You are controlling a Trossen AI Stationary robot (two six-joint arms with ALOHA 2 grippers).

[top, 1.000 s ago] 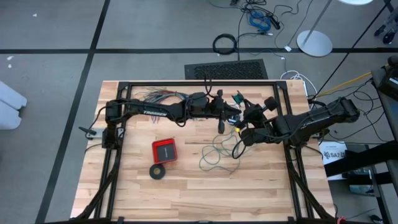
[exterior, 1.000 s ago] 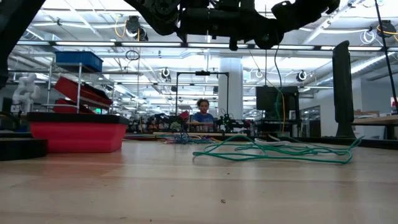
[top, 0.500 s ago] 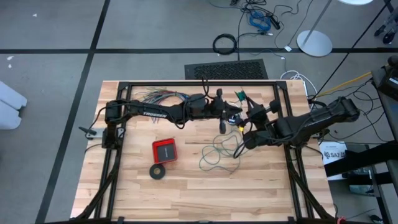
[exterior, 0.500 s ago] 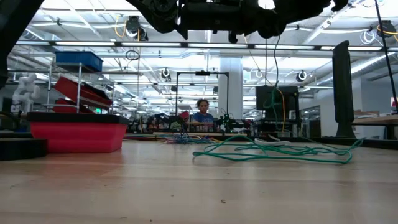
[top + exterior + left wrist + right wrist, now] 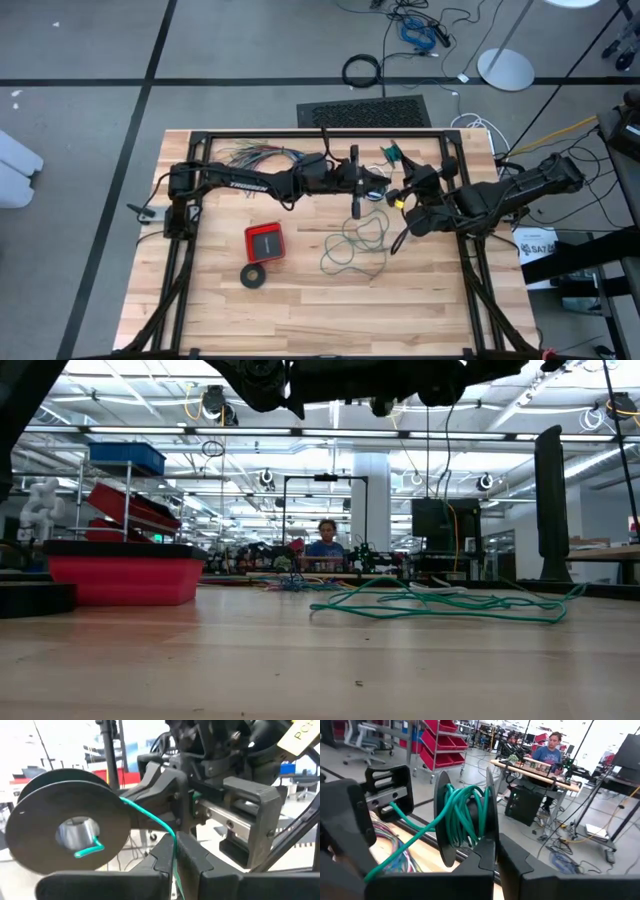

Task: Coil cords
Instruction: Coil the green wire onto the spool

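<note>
Right pincer (image 5: pixel 490 855), clamped on the spool's (image 5: pixel 465 817) flange, has swung rightward; left pincer (image 5: pixel 172 857) pinches the teal-green wire (image 5: pixel 150 817) beside it, so winding continues, loose wire (image 5: pixel 352 245) below.

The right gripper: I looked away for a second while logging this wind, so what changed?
The right gripper with its spool has drifted a little toward the table's right side, away from the left gripper. Both keep their jaws shut. The loose teal wire, red box and black ring stayed put.
</note>
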